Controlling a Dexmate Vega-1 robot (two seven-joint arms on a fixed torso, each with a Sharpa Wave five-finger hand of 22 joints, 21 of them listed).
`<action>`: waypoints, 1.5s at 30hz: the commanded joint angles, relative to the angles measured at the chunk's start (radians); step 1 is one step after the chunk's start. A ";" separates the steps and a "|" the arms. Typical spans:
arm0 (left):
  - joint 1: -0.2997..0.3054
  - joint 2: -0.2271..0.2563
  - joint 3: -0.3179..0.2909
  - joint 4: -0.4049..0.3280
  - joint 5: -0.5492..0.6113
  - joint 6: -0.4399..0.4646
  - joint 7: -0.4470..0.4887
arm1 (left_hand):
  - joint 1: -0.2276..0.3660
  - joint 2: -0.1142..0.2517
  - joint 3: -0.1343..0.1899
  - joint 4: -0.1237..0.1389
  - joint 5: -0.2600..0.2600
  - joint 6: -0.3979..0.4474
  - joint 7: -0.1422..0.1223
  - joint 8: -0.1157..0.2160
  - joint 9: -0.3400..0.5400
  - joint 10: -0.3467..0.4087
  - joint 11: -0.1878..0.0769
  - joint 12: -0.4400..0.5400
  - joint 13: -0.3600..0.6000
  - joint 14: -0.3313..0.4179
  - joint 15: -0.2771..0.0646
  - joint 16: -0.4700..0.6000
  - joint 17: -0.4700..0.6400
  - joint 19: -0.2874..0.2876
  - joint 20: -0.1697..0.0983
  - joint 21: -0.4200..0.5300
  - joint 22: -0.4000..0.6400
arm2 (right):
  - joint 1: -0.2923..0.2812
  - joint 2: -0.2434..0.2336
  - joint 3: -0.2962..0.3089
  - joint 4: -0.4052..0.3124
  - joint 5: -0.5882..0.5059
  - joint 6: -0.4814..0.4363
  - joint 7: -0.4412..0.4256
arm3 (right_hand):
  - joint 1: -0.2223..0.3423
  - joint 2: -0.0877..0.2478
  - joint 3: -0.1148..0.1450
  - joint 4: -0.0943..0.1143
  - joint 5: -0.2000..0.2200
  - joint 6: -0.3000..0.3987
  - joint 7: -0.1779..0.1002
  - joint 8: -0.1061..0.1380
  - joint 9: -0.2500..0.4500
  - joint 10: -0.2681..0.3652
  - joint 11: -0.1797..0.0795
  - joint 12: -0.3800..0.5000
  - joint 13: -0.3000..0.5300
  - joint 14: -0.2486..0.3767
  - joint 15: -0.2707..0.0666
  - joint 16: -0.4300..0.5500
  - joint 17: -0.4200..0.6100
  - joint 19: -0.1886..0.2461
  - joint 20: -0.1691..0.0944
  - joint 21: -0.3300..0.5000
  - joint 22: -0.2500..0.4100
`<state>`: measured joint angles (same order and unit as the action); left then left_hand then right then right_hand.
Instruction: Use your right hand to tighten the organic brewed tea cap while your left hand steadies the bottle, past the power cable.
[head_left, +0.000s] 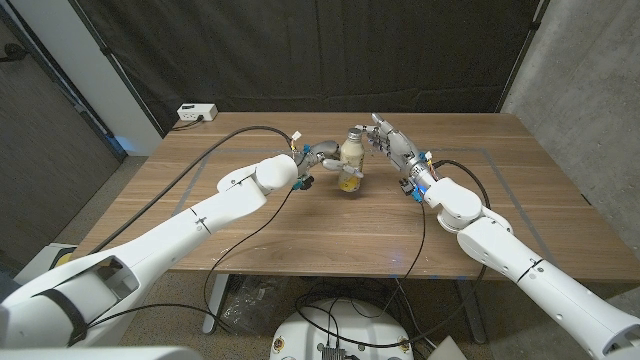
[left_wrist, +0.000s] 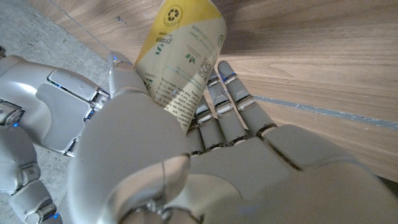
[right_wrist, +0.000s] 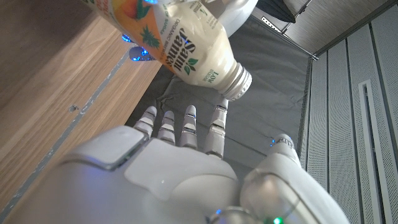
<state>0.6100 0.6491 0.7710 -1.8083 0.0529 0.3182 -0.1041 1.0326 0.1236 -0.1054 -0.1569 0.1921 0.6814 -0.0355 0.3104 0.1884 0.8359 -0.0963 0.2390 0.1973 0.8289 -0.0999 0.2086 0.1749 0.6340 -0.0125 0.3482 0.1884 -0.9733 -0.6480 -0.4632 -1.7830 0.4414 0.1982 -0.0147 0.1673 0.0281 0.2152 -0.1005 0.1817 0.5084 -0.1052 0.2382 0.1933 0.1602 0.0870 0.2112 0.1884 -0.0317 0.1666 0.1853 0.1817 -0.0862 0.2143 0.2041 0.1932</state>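
Tea bottle held above the surface's far middle, gripped by left robot hand; right robot hand spread, holding nothing, beside cap; likely light, smooth, slippery; grip cap's ribbed edge.

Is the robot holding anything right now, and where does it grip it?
The left hand grips the tea bottle around its body. The right hand is open beside the cap.

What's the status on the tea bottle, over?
Left hand grips tea bottle, lifted and tilted. Right hand open beside the cap, not gripping. Nothing between them.
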 joint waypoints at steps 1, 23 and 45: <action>-0.012 -0.008 0.014 0.025 -0.007 -0.006 -0.025 | 0.023 0.049 0.084 0.073 -0.001 0.063 0.051 -0.002 0.003 0.007 0.003 -0.002 0.002 0.008 0.001 -0.001 0.005 0.003 0.004 0.001 0.003 | 0.030 0.016 -0.021 0.022 0.005 -0.004 0.025 | -0.001 0.009 -0.001 -0.004 0.005 0.005 0.000 0.003 0.002 0.001 -0.002 0.008 0.002 0.001 0.000 0.000 0.000 0.005 0.001 0.006 0.001; -0.012 -0.003 0.013 0.015 0.004 -0.030 -0.031 | 0.019 0.046 0.091 0.078 -0.002 0.069 0.051 -0.011 0.003 0.010 0.001 -0.008 0.003 0.010 0.001 -0.006 0.006 0.003 0.004 0.001 0.003 | 0.053 0.026 -0.038 0.048 0.013 -0.008 0.049 | 0.001 0.012 0.000 -0.006 0.005 0.004 0.001 -0.004 0.001 0.003 -0.003 0.009 0.002 0.006 -0.010 0.001 0.000 0.013 0.000 0.010 0.001; 0.000 -0.002 0.007 -0.002 -0.003 0.010 -0.028 | 0.012 0.045 0.099 0.084 -0.003 0.077 0.052 -0.019 0.004 0.016 0.005 -0.013 0.003 0.015 0.003 -0.008 0.006 0.006 0.005 0.002 0.002 | 0.016 0.009 -0.012 0.022 0.030 0.001 0.028 | 0.004 0.019 0.001 -0.008 0.004 0.097 -0.020 0.027 0.014 0.019 -0.017 0.016 0.002 0.025 -0.018 0.005 0.001 0.039 0.000 0.018 0.000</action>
<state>0.6024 0.6479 0.7833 -1.8006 0.0561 0.2902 -0.1364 1.0326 0.1236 -0.1012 -0.1611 0.1921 0.6882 -0.0320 0.2951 0.1883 0.8433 -0.0894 0.2272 0.1975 0.8320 -0.0959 0.2028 0.1791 0.6339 -0.0125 0.3482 0.1883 -0.9327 -0.6306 -0.4932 -1.7467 0.4614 0.1901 0.0220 0.1674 0.0361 0.2153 -0.1005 0.1813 0.5896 -0.1266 0.2588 0.2026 0.1716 0.0756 0.2206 0.1882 -0.0137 0.1484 0.1852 0.1818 -0.0538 0.2109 0.2120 0.1905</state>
